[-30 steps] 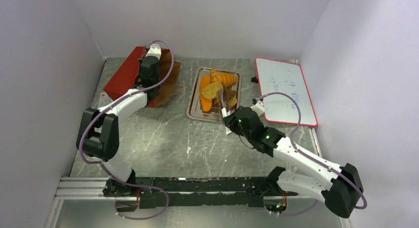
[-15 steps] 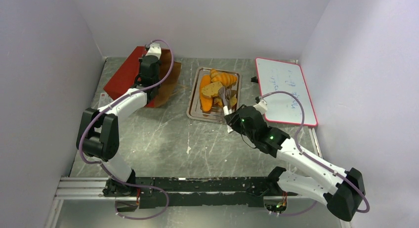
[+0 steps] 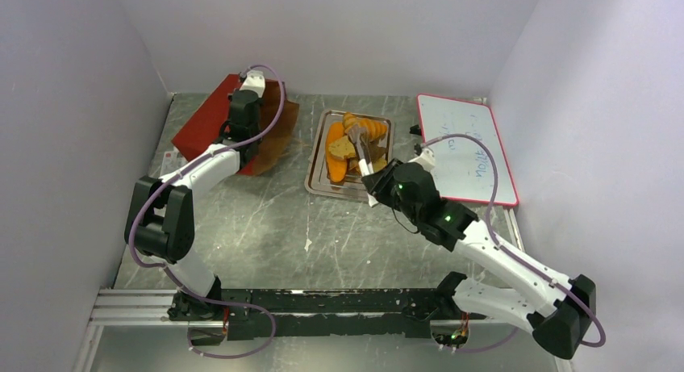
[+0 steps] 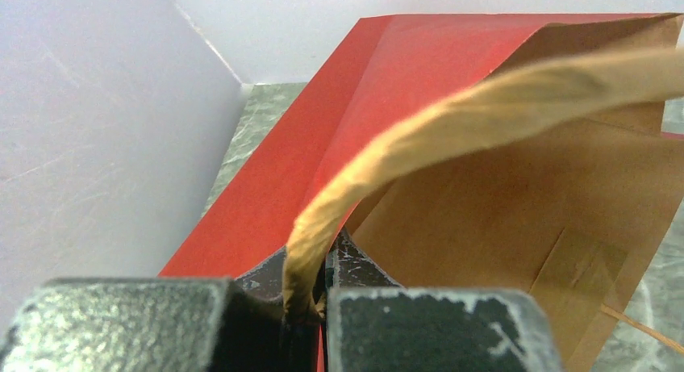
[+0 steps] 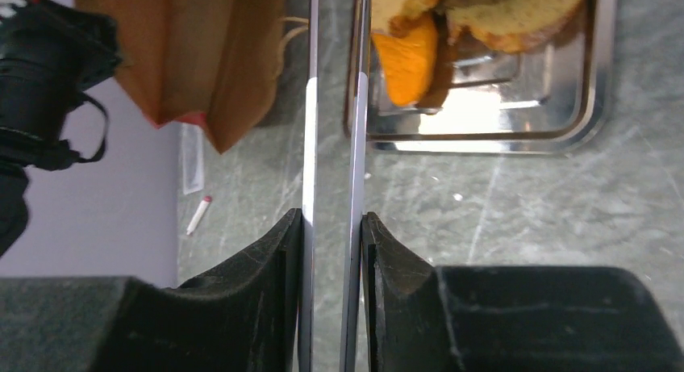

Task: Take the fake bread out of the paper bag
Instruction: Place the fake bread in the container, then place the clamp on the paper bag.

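Between pale walls (image 3: 323, 33) on a scratched table (image 3: 266, 227), left tool (image 4: 323, 279) pinches bag handle (image 4: 484, 98), right tool (image 5: 332, 251) clamps tongs (image 5: 310, 146).

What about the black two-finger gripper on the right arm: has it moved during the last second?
Yes. The right gripper has slid up the overhead view, from the near edge of the rectangular silver metal tray to farther over it.

- My left arm (image 3: 202, 166) and right arm (image 3: 500, 259) wear white shells on the long links, with black blocks at the joints.
- A thin mauve cable (image 3: 281, 104) loops along each arm.
- Small green lights (image 3: 446, 219) glow on my right arm's black housings.
- My left hand (image 4: 323, 267) and right hand (image 5: 331, 235) have black, rough-grained finger blocks.
- My bases sit on a black rail (image 3: 323, 303).
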You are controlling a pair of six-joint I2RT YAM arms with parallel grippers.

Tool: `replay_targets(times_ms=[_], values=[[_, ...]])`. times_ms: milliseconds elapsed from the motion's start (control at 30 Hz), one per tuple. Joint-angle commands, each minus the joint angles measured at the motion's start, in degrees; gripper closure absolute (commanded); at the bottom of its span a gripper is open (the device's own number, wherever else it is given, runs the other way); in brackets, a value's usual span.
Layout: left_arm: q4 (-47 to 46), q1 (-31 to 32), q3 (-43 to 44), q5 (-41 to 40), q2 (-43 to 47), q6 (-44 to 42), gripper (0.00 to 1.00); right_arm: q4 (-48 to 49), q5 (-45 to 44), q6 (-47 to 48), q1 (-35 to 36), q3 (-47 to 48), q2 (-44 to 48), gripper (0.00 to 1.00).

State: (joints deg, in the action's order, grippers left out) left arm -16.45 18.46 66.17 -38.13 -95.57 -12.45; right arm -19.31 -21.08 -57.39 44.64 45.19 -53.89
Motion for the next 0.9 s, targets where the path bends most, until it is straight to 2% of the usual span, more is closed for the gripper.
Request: replay_targets(times_ms=[0, 200, 500, 867], values=[[-4.3, -0.4, -1.3, 5.3, 3.1, -1.0, 0.93, 5.9, 2.9, 4.5, 0.6, 4.0, -2.9, 0.73], [-8.4, -0.4, -5.9, 9.4, 5.7, -2.7, 0.93, 12.9, 8.5, 5.8, 2.0, 6.3, -10.7, 0.75], [-10.8, -0.4, -10.1, 12.9, 9.4, -4.2, 0.93, 19.5, 9.1, 8.1, 9.5, 15.9, -27.3, 0.76], [-14.6, -0.4, -16.1, 15.9, 14.2, -5.6, 0.93, 27.4, 12.8, 9.4, 10.1, 28.9, -51.4, 0.76]])
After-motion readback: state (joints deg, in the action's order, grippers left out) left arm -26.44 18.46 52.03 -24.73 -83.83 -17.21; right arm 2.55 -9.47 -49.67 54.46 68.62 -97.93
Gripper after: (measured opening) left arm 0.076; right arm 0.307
